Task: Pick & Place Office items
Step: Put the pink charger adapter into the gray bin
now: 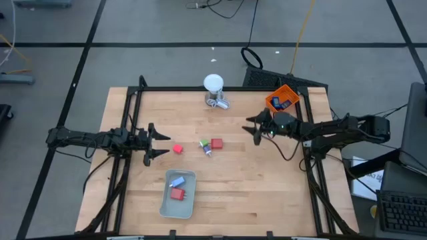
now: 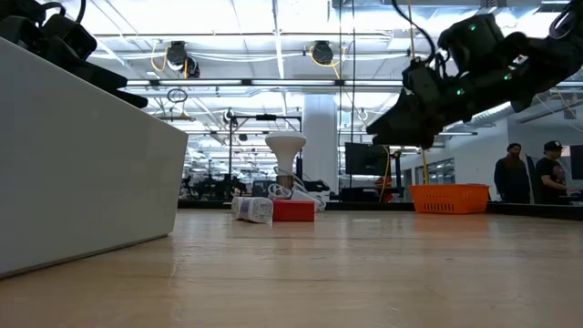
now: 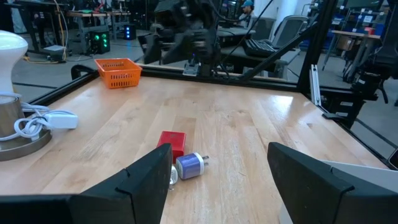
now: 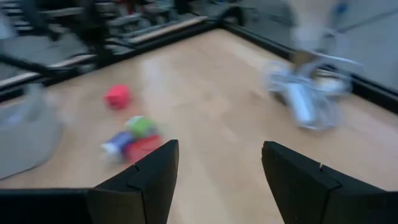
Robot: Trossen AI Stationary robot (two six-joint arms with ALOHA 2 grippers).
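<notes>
Wooden table [image 1: 253, 187], both tools partly open and empty: left tool [image 1: 157, 144], right tool [image 1: 253, 130]; orange bin [image 1: 282, 99] contents seemingly blue, hard to discern

The left pincer [image 3: 219, 180] is partly open, its two dark fingers [image 3: 146, 180] well above the wooden worktop [image 3: 249, 124]. Just beyond the fingers lies a red block [image 3: 172, 142], and touching its near side is a light-blue piece [image 3: 189, 165] with small prongs. Well past the red block, near the worktop's far edge, stands an orange bin [image 3: 118, 71]. A white cable [image 3: 40, 121] lies coiled beside a metallic base [image 3: 12, 134], apart from the red block.
</notes>
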